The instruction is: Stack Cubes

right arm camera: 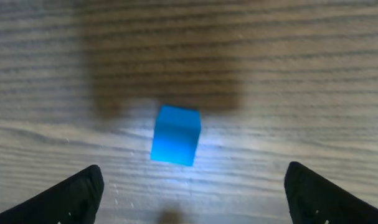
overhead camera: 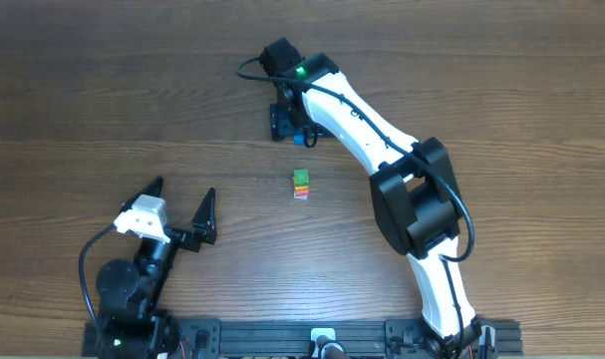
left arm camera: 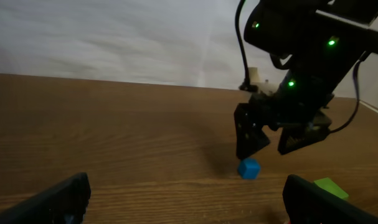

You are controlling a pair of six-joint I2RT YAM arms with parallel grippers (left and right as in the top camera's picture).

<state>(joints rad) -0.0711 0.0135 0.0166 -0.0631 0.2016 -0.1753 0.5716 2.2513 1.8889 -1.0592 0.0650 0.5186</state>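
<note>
A small blue cube [right arm camera: 175,135] lies on the wooden table, directly under my right gripper [right arm camera: 189,202], whose fingers stand wide open on either side and above it. In the top view the right gripper [overhead camera: 287,120] hangs at the far middle of the table, with the blue cube [overhead camera: 300,139] peeking out beside it. A short stack of cubes [overhead camera: 301,183], green on top, stands nearer the table's centre. My left gripper [overhead camera: 179,202] is open and holds nothing, raised at the near left. The left wrist view shows the right gripper [left arm camera: 273,146] hovering over the blue cube [left arm camera: 249,168], the green cube [left arm camera: 329,186] beside it.
The wooden table [overhead camera: 103,90] stretches bare around the cubes. The right arm [overhead camera: 382,150] crosses diagonally from the near right to the far middle, passing to the right of the stack.
</note>
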